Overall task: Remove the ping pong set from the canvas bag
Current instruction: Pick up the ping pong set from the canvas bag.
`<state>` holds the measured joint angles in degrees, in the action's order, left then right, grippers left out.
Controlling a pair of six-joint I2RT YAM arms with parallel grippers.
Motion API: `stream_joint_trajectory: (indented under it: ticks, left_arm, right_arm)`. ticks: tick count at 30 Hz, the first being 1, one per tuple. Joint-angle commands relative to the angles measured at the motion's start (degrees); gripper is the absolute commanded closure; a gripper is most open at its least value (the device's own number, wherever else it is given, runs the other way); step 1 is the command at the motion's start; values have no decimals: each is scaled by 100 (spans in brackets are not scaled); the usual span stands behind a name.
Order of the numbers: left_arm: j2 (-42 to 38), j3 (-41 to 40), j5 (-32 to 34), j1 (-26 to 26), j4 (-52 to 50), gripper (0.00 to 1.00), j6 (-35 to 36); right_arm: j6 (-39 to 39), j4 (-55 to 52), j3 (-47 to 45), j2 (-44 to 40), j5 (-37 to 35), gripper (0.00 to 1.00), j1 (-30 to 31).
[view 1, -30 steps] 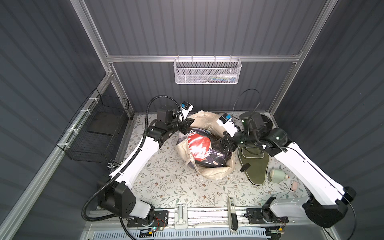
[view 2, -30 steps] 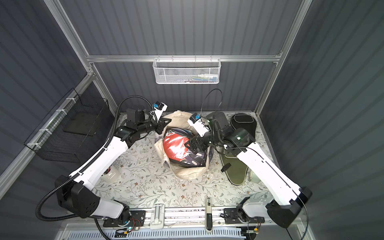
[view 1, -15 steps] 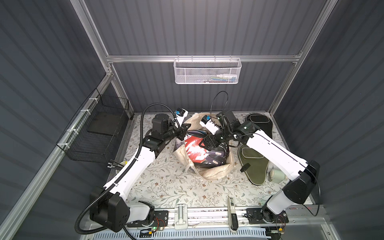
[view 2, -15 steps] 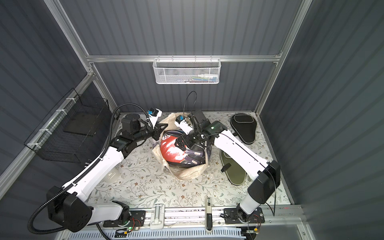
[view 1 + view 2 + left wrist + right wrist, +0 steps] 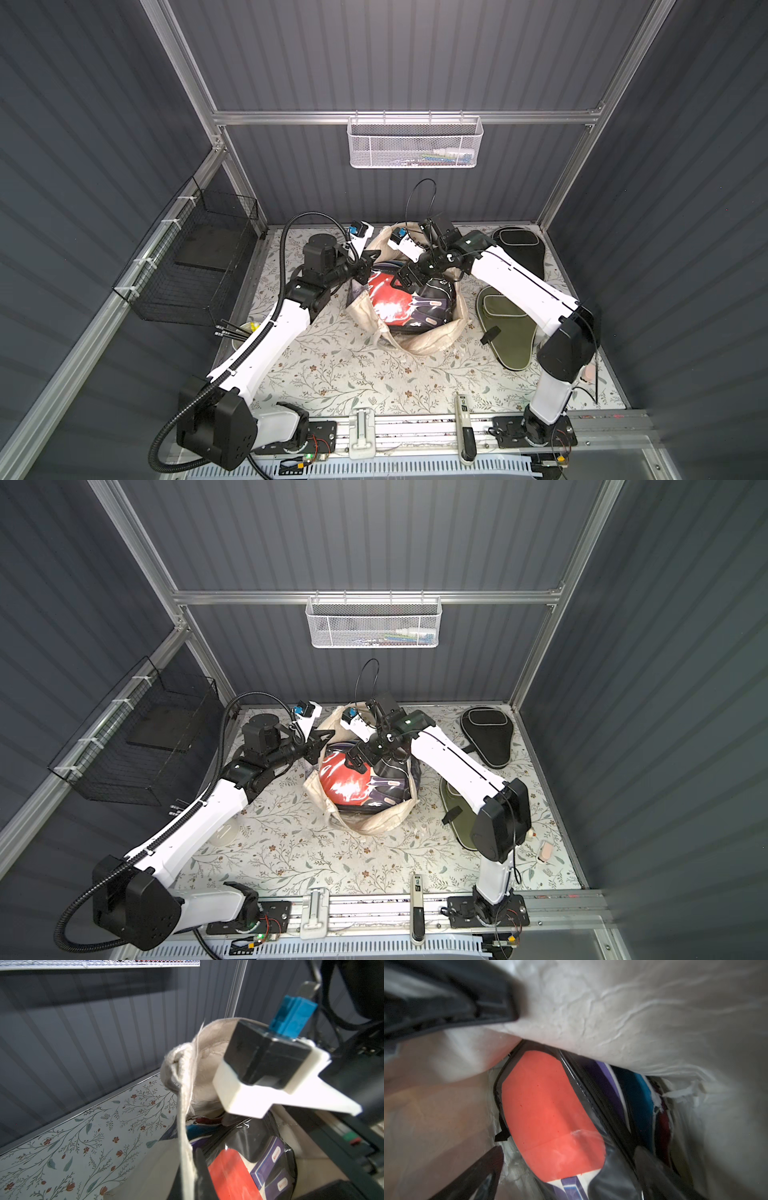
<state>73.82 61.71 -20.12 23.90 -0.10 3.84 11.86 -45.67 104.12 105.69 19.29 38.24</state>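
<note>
**Canvas bag and ping pong set, seen from above and from both wrists.** The canvas bag [image 5: 432,341] stands open-mouthed at the middle of the floral tabletop [image 5: 353,374].

- **Left claw:** The left claw [image 5: 362,266] is pressed together on the bag's cream rim, on the robot's left side of the mouth.
- **Right claw:** The right claw [image 5: 405,279] sits inside the mouth, spread wide and gripping nothing. In the right wrist view its 2 fingers [image 5: 446,1007] stand well apart over the contents.
- **In the bag:** A clear pack [image 5: 550,1115] showing a red paddle lies uppermost. Wedged edge-on beside it are a purple case [image 5: 610,1084], a blue case [image 5: 637,1101] and a maroon case [image 5: 663,1124].
- **Outside the bag:** 2 cases lie flat on the tabletop. The olive case [image 5: 505,332] is just beside the bag on the right, partly under the right arm. The black case [image 5: 519,249] lies near the back right corner, apart from the bag.
</note>
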Motion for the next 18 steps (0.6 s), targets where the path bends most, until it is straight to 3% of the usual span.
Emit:
stream_joint_trajectory:
  ticks: [1,14,18]
  left_arm:
    - [-210,-58,-171,1,738,100,-76]
    - [-109,-297,-460,1,1056,100,-15]
    - [-40,-311,-521,1,1150,100,8]
  right_arm:
    - [287,-193,267,256,188,1,-25]
    - [707,-24,550,1014,224,1,-165]
    - [803,-25,553,1153,537,1,-224]
